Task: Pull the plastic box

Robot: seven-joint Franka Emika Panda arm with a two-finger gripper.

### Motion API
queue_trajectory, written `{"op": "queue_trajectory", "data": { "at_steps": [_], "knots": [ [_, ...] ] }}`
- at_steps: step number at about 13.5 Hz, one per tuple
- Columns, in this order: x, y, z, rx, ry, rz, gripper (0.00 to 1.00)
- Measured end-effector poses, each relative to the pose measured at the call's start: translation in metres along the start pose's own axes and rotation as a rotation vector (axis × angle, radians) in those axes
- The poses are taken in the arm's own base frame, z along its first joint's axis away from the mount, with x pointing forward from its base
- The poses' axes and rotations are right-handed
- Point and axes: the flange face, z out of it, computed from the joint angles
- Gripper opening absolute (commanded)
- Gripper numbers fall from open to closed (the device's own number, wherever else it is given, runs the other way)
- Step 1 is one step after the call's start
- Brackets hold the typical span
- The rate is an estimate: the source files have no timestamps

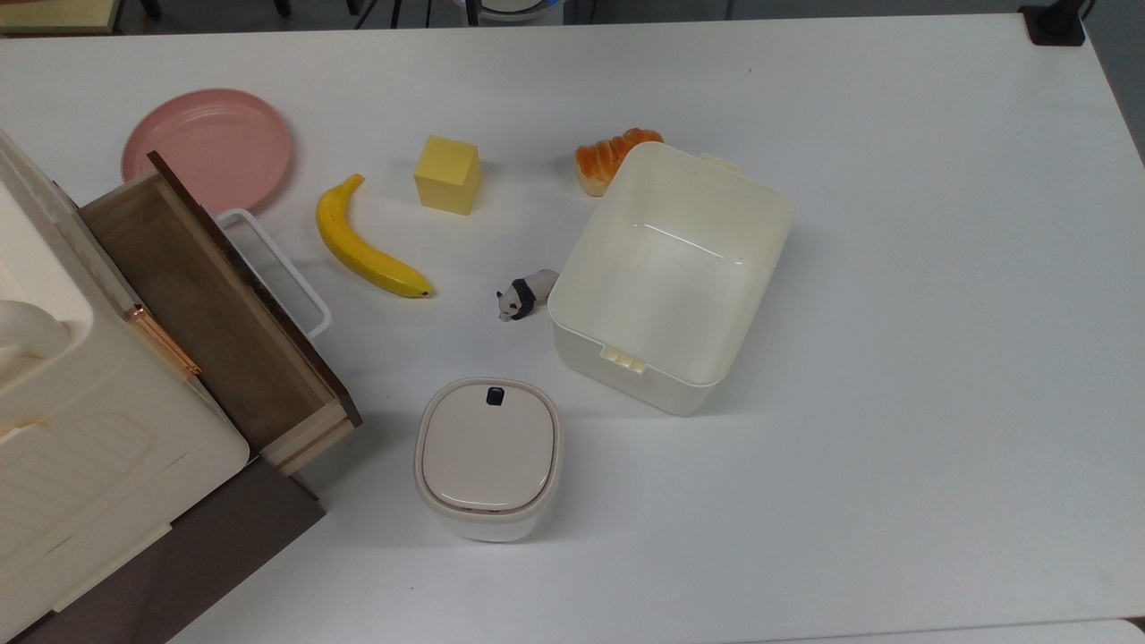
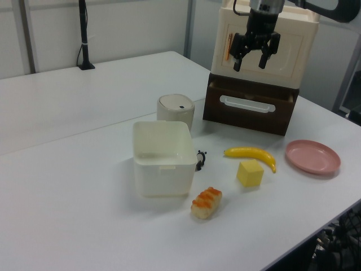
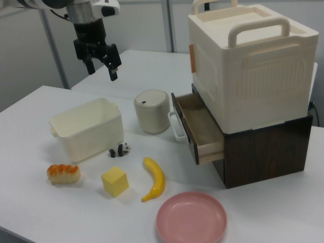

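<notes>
The plastic box [image 1: 673, 277] was seen standing lidless on the white table [image 1: 894, 268], at about three o'clock from the panda figurine [image 1: 524, 295] just beside it in the top view, with the bread roll [image 1: 608, 156] near its twelve-o'clock corner. The gripper [image 2: 254, 58] was held high above the table with its fingers spread and nothing between them. In the top view the lidded container [image 1: 487, 456] was placed at about seven o'clock from the box.

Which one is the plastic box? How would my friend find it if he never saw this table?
Start at the white table and look for its biggest open tub: the plastic box, cream-white and lidless. A tiny panda figure sits by one side and a bread roll by a corner. Unlike the smaller round container nearby, it has no beige lid.
</notes>
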Motion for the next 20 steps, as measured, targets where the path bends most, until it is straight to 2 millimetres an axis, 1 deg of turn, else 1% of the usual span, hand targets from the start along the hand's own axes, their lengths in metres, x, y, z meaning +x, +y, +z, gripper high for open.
{"op": "queue_trajectory", "data": {
  "at_steps": [4, 6, 8, 10, 12, 14, 15, 17, 20],
  "knots": [
    [-0.004, -0.005, 0.005, 0.044, -0.048, -0.002, 1.0],
    [-0.003, -0.002, 0.009, 0.043, -0.055, 0.017, 1.0],
    [-0.003, 0.002, 0.009, 0.044, -0.045, 0.026, 1.0],
    [-0.007, 0.001, 0.011, 0.052, 0.0, 0.027, 1.0],
    [-0.016, -0.003, 0.018, 0.054, 0.003, 0.02, 1.0],
    [-0.021, -0.012, 0.022, 0.054, -0.01, 0.035, 1.0],
    [-0.022, -0.02, 0.027, 0.053, -0.02, 0.063, 1.0],
    [-0.023, -0.03, 0.032, 0.052, -0.028, 0.074, 1.0],
    [-0.024, -0.037, 0.037, 0.052, -0.032, 0.064, 1.0]
  ]
}}
